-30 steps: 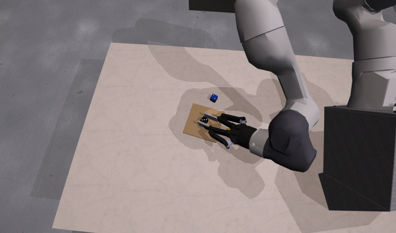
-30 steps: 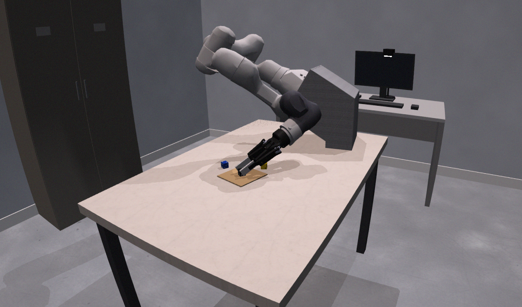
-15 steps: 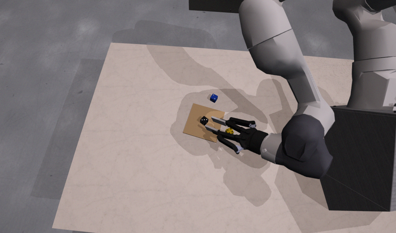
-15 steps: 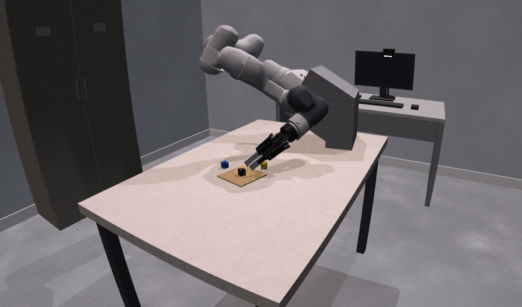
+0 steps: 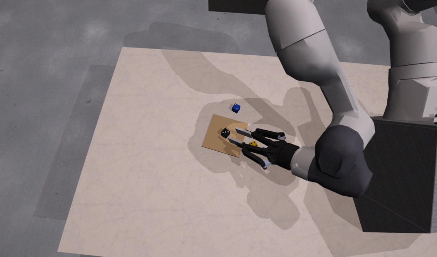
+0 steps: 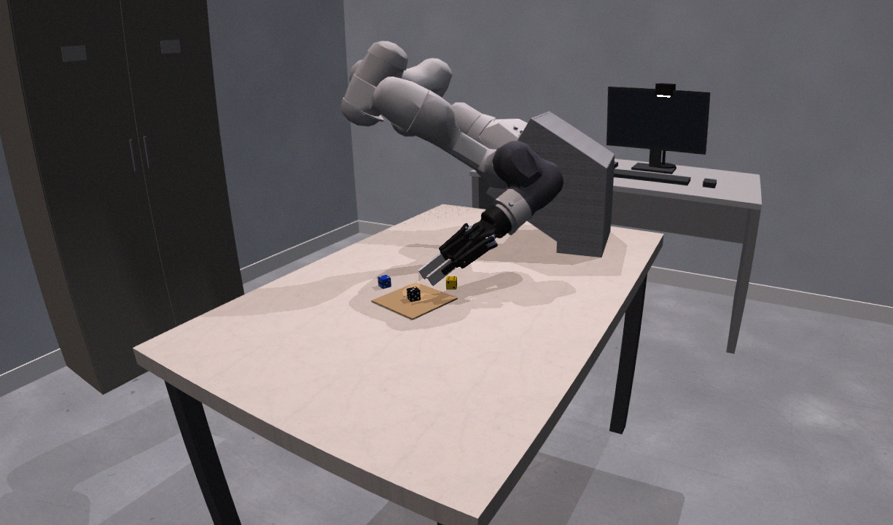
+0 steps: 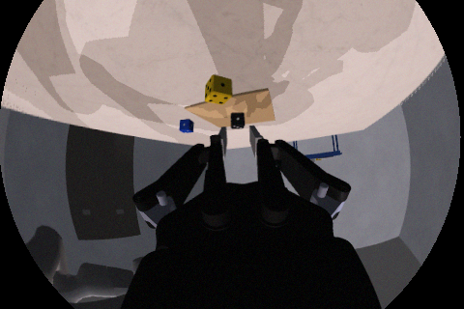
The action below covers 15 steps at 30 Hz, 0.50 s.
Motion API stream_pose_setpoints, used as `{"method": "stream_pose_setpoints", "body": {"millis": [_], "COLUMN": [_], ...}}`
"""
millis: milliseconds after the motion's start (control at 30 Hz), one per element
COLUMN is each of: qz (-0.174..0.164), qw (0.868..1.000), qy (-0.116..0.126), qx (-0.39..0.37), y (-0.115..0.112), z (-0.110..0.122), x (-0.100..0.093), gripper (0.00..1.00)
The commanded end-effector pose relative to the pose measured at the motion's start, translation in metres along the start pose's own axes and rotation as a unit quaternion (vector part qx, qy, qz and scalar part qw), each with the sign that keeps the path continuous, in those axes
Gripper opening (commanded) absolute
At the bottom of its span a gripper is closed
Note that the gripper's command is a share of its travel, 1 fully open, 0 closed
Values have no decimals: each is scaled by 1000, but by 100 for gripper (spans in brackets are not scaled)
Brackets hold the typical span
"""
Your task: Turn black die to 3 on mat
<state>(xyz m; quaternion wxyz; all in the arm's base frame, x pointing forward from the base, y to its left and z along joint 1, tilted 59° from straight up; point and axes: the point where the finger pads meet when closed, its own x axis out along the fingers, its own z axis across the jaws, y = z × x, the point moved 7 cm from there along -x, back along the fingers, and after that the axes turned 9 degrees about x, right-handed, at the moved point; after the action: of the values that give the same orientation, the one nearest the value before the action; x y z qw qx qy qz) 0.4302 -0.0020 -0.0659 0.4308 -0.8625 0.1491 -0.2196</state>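
Note:
The black die (image 5: 225, 132) (image 6: 413, 294) (image 7: 237, 120) rests on the tan mat (image 5: 210, 140) (image 6: 390, 301) (image 7: 261, 106). Three white pips in a row seem to show on its top in the top view. The mat lies flat on the table. My gripper (image 5: 232, 134) (image 6: 427, 277) (image 7: 238, 134) is slanted, its fingers parted with nothing between them. Its tips are above the mat, on the robot's side of the black die, apart from it. The yellow die (image 5: 253, 143) (image 6: 451, 282) (image 7: 218, 89) and the blue die (image 5: 235, 107) (image 6: 383, 281) (image 7: 186, 126) are on the table, off the mat.
The yellow die is close to the mat's robot-side edge, partly hidden by the gripper in the top view. The blue die is beyond another mat edge. The robot's dark base block (image 5: 398, 179) (image 6: 576, 195) stands at the table's robot end.

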Motion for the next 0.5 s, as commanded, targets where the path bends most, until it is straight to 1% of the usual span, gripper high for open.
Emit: {"method": "stream_pose_setpoints", "body": {"millis": [0,267,467], "qz": [-3,-3,-3], "qw": [1000,1000,1000], "qy": [1,1,1], "qx": [1,1,1], "y": [-12,-41,-46], "z": [2,7,7], "x": [-6,-22,-25], "gripper": [25,25,25]}}
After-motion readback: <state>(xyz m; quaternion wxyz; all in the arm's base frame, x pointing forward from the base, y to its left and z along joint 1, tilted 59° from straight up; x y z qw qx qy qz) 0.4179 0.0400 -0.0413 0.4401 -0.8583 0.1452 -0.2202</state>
